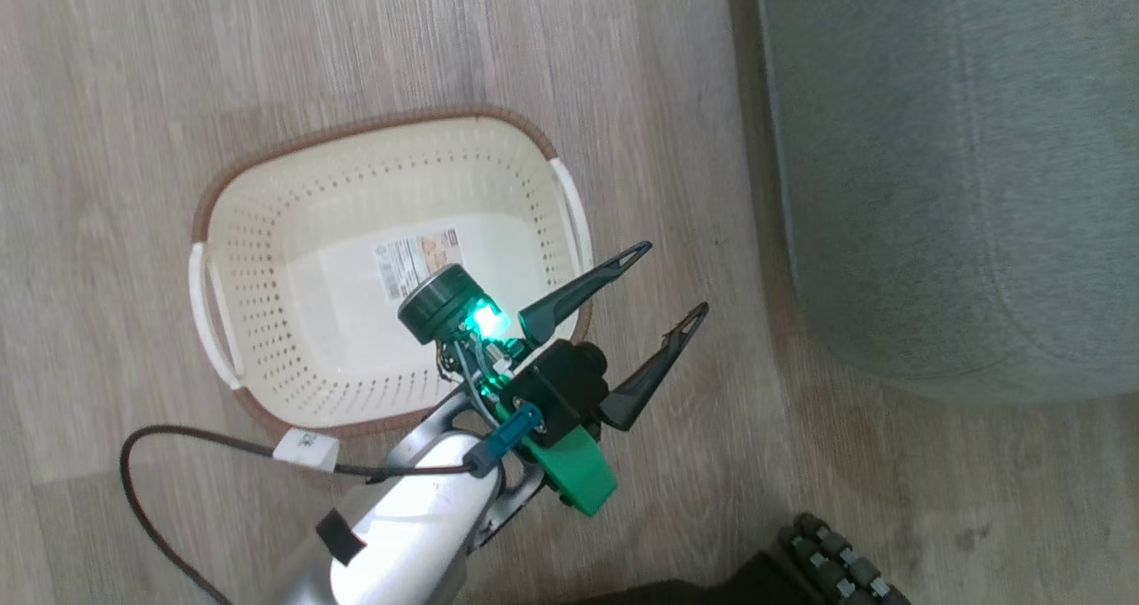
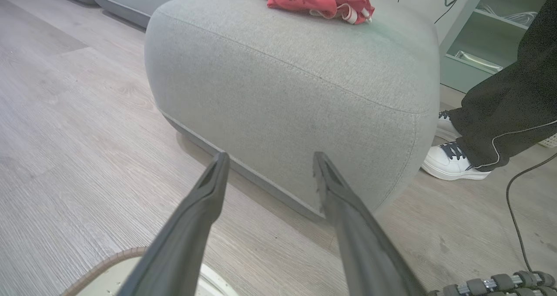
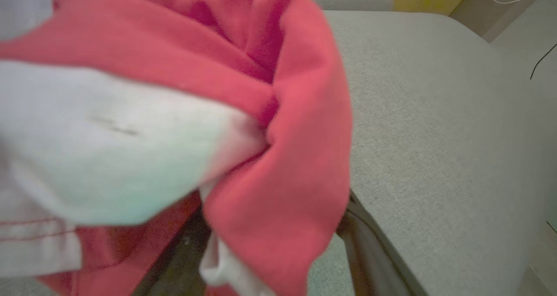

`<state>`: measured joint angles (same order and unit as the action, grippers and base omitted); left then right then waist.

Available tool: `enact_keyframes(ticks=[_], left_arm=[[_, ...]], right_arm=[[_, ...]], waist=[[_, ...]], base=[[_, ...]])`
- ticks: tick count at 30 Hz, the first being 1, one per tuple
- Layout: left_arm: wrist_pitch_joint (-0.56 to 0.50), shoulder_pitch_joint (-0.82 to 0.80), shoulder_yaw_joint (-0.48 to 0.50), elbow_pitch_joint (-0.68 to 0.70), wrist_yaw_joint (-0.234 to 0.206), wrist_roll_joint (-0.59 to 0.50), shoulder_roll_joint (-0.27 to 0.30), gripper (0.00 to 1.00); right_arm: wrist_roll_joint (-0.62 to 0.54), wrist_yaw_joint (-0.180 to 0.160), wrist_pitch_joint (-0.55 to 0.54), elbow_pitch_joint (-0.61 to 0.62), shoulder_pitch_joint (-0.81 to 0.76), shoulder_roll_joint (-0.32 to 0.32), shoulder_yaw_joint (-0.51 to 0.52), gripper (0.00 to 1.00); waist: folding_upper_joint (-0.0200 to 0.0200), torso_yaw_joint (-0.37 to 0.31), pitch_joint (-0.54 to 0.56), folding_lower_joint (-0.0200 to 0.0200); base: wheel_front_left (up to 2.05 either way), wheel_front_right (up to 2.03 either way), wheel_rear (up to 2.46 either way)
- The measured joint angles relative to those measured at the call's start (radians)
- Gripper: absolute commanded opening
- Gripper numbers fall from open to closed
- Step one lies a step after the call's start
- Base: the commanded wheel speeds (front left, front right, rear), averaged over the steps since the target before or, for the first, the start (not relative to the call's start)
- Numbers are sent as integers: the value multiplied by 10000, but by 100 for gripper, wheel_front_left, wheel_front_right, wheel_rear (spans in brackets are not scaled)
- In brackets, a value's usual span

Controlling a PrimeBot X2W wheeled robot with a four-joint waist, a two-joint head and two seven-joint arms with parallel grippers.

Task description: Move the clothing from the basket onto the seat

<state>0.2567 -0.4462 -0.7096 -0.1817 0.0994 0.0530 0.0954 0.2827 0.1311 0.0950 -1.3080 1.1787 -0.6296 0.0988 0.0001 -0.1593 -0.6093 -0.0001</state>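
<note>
- On the top of the large grey-green fabric-upholstered seat [image 2: 283, 91], toward the side far from its rounded near corner, lies the soft red clothing with white parts [image 2: 317, 0]. It is bunched in a heap whose long axis runs across the left wrist view, and the top edge of that view cuts it off.
- The right gripper [image 3: 267, 217] is over the seat's top with its two dark fingers [image 3: 365, 252] spread wide and clamping nothing. The clothing drapes loosely over and between them and hides the tips.
- The oval cream plastic basket with perforated walls and a brown rim [image 1: 267, 258] stands mouth up on the pale wood-look floor [image 1: 133, 71], with a strip of floor between it and the seat's edge.
- Its long axis, handle to handle, runs from lower left to upper right of the head view, toward the seat. A paper label [image 1: 418, 262] lies on its bottom.
- The left gripper [image 1: 674, 278] hangs at the basket's seat-side end, jaws wide apart and holding nothing, fingers pointing toward the seat.
- A person's dark trouser leg and white shoe [image 2: 452, 163] stand on the floor just beside the seat.
</note>
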Motion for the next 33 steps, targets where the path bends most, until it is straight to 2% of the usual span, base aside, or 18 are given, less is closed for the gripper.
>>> enact_keyframes(ticks=[9, 15, 24, 33], left_arm=[[0, 288, 198, -2, 31, 198, -259, 100], [0, 741, 360, 4, 31, 299, -290, 100], [0, 1674, 642, 121, 8, 631, -326, 100], [0, 2350, 1342, 449, -387, 986, -374, 100]], right_arm=[[460, 0, -709, 211, -306, -82, -941, 100], [1026, 0, -924, 894, -1003, -84, -1868, 100], [3141, 0, -518, 2823, -2452, -105, -2886, 100], [5415, 0, 617, 5555, -4497, -500, -3758, 100]], waist=[[0, -89, 1190, 0], [0, -119, 2168, 0], [0, -101, 3664, 0], [0, 162, 4914, 0]], base=[[0, 0, 0], [0, 0, 0], [0, 0, 0], [0, 0, 0]])
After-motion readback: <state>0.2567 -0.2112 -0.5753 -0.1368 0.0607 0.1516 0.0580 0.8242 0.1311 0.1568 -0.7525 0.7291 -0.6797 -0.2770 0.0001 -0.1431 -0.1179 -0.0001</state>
